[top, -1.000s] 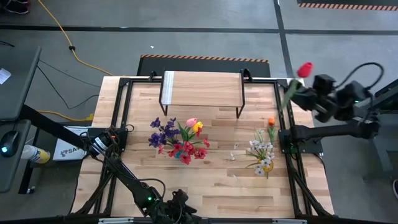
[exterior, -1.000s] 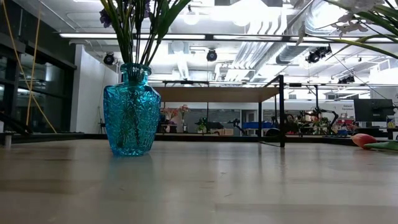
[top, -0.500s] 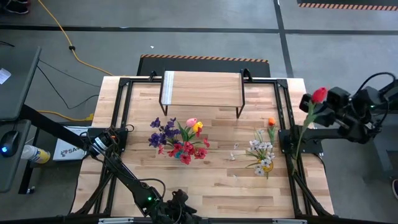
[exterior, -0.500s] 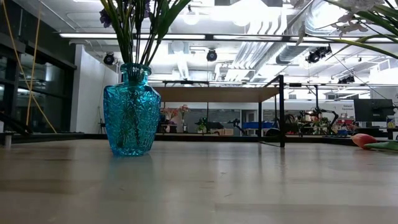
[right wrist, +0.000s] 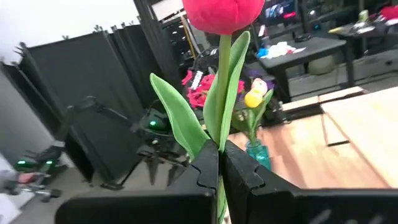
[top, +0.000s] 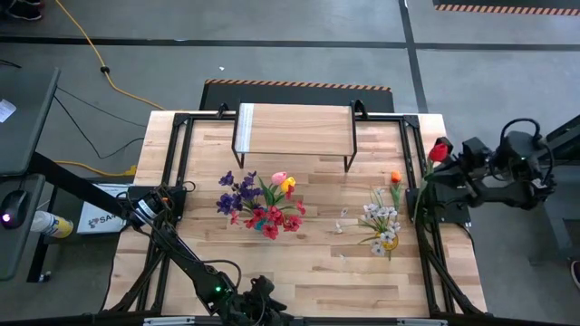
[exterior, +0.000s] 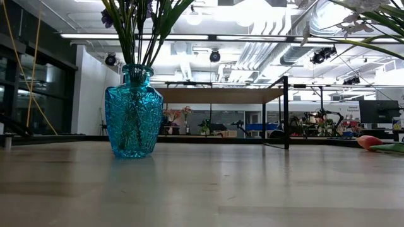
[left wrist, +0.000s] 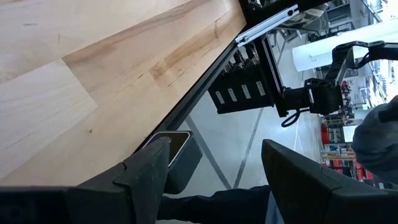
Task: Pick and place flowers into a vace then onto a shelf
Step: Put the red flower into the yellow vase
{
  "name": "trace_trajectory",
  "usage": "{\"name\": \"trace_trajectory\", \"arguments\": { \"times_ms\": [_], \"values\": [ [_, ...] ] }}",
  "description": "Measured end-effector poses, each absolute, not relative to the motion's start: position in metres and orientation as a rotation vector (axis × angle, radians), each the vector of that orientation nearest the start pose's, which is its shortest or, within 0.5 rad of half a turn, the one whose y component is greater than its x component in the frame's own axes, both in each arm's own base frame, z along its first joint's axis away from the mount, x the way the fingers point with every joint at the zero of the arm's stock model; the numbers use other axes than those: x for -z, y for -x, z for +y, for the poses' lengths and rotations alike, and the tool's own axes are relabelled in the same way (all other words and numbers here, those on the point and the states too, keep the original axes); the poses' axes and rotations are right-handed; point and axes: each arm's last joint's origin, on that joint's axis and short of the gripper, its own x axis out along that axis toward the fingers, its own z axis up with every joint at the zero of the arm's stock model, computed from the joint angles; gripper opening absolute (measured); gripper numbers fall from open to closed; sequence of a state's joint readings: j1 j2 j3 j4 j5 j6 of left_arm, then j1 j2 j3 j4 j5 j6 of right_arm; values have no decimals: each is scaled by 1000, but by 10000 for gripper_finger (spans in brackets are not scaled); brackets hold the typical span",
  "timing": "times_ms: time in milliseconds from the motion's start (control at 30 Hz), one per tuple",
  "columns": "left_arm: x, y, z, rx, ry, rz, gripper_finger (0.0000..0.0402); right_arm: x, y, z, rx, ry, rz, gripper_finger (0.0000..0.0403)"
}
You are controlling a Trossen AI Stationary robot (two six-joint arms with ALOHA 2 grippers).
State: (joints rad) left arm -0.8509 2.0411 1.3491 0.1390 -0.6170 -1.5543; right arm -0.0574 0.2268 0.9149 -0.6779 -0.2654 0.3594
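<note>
- Pale plank tabletop [top: 299, 263] fills the overhead picture, framed by black rails and set on a grey concrete floor.
- Nearest the front edge, the left gripper [left wrist: 211, 162] waits low over the middle of that edge with its two dark fingers standing wide apart around nothing.
- Mid-table, a turquoise cut-glass vase [exterior: 133, 111] stands upright holding purple, red, pink and yellow flowers [top: 261, 203]; white ones stand in a yellow vase toward the right side, and an orange one lies loose by them.
- Out past the right rail, the right gripper [right wrist: 220, 163] is pinched tight on the green stem of a red tulip [top: 439, 151].
- Farthest back, the low light-wood shelf on thin black legs [top: 294, 129] stands bare, white strip at its left end.
- Compared with a second ago, the tulip has swung from high beyond the table's far right corner to just at the right rail, and the right arm has folded in closer; the vase, other flowers and left arm are unmoved.
- The right wrist view best shows the clamp on the stem, with leaves fanning above the fingers and the vase beyond.
- The low view best shows the vase's glass body; from above, blooms hide it.
- Left wrist view shows the table's edge, the floor and the right arm far off.
</note>
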Motion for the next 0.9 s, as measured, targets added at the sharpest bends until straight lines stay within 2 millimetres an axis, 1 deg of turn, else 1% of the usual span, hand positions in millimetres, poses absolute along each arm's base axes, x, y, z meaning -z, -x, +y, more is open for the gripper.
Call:
{"name": "trace_trajectory", "arguments": {
  "times_ms": [133,233,367,500,633,800,900],
  "values": [
    [-181,-306,-323,-133,1153,477,287,-357,-18,6,-171,-327,44,0],
    [-181,-306,-323,-133,1153,477,287,-347,-29,5,-164,-315,47,0],
    [-181,-306,-323,-133,1154,477,287,-339,-43,4,-186,-305,-21,0],
    [-180,-305,-324,-117,1157,501,287,-341,-39,4,-155,-284,-10,0],
    [-180,-305,-325,-88,1158,551,287,-343,-37,4,-150,-306,-7,0],
    [-179,-304,-325,-85,1155,563,287,-334,-36,5,-177,-372,93,0],
    [-179,-304,-325,-84,1154,563,287,-332,-33,5,-182,-395,99,0]
  ]
}}
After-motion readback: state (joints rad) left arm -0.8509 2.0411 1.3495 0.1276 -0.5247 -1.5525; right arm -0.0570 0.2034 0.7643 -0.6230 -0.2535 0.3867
